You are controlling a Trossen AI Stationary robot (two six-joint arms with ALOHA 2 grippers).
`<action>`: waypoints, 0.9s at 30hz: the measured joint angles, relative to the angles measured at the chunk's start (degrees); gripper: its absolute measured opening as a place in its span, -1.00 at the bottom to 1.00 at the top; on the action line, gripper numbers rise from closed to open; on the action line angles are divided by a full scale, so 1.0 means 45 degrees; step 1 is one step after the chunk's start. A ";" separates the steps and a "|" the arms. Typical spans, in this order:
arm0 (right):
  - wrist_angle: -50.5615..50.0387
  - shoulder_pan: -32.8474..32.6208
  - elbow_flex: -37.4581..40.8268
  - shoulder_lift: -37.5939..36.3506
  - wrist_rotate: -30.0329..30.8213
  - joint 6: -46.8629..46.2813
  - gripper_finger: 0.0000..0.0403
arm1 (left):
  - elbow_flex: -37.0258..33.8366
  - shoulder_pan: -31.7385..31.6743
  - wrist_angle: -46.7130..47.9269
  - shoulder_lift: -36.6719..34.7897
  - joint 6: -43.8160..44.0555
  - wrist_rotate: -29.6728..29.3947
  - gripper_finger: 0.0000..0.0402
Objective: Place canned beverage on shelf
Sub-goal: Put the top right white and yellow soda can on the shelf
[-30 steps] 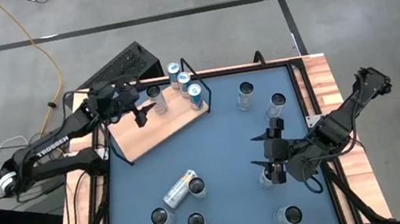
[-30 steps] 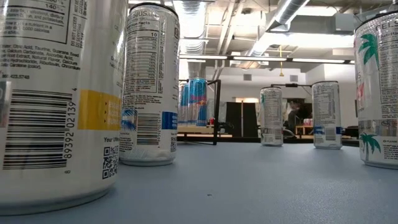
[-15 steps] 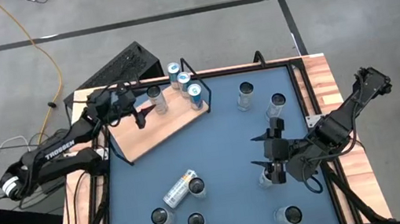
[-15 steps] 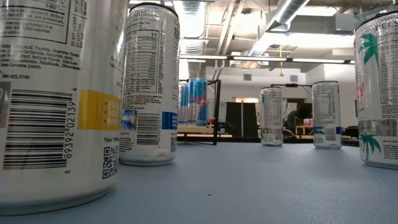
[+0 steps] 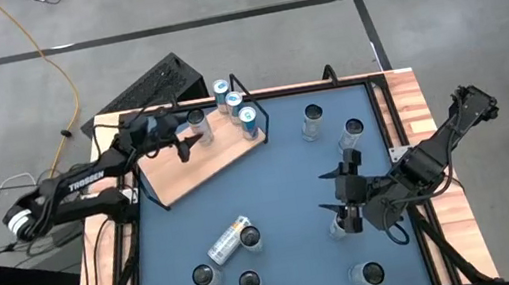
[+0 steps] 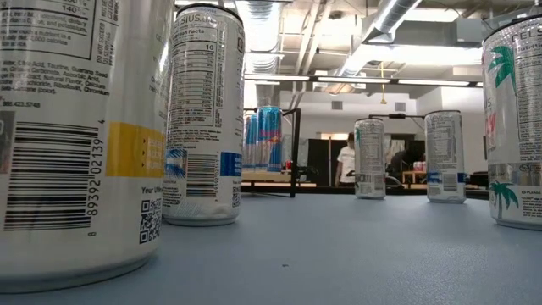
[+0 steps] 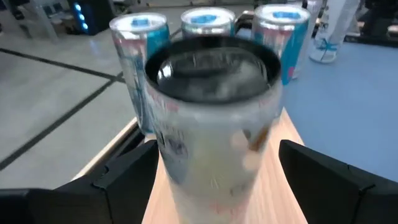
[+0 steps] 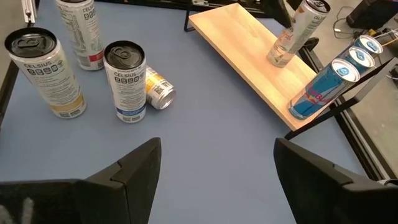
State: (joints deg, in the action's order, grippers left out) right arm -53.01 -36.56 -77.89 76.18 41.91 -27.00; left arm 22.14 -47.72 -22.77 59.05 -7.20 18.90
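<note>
1. My left gripper (image 5: 181, 145) hangs over the far end of the shelf (image 5: 205, 160), a flat rectangular pale-wood board with a thin black wire frame at one end, lying at the far left of the blue tabletop (image 5: 280, 179).
2. My left fingers (image 7: 127, 171) stand spread wide on either side of a silver beverage can with a dark top (image 7: 211, 124). The can stands upright on the board between them, and I cannot tell whether either finger touches it.
3. Just beyond that can, three blue-and-silver cans (image 5: 234, 103) stand in a row inside the wire frame at the board's end.
4. My right gripper (image 5: 342, 208) hovers over the right half of the tabletop, its fingers (image 8: 134, 168) apart and gripping nothing, with one silver can (image 5: 337, 227) just beside it.
5. From my right wrist I see three upright white cans (image 8: 124, 81) and, close behind one of them, a can with a yellow band lying on its side (image 8: 158, 90), all on the tabletop well apart from the board.
6. More upright cans stand scattered: two near the far right corner (image 5: 313, 120) and another along the near edge (image 5: 249, 282).
7. In the low view a person in a white top (image 6: 345, 163) stands in the room beyond the table.
</note>
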 joint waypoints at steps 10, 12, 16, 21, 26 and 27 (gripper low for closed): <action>-0.0019 0.0000 0.0000 0.0000 0.0000 0.0000 0.47 | 0.0318 0.0010 -0.0530 0.1091 0.0245 0.0075 0.56; -0.0014 0.0000 0.0000 0.0000 0.0000 0.0000 0.47 | 0.0318 0.0012 -0.0516 0.1335 0.0296 -0.0073 0.52; -0.0014 0.0000 0.0000 0.0000 0.0004 -0.0007 0.47 | 0.0318 0.0019 -0.0589 0.1481 0.0613 -0.0917 0.33; -0.0009 0.0000 0.0000 0.0000 0.0005 -0.0010 0.47 | 0.0318 0.0190 -0.0698 0.1471 0.1186 -0.1867 0.16; -0.0008 0.0000 0.0000 0.0000 0.0005 -0.0022 0.47 | 0.0318 0.0831 -0.0825 0.1476 0.1536 -0.3047 0.23; -0.0010 0.0000 0.0000 0.0000 0.0005 -0.0032 0.47 | 0.0318 0.1025 -0.0825 0.1478 0.1544 -0.3376 0.25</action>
State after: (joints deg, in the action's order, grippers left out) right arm -53.06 -36.56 -77.89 76.18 41.93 -27.15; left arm 23.57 -43.11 -26.48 65.70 -0.25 3.70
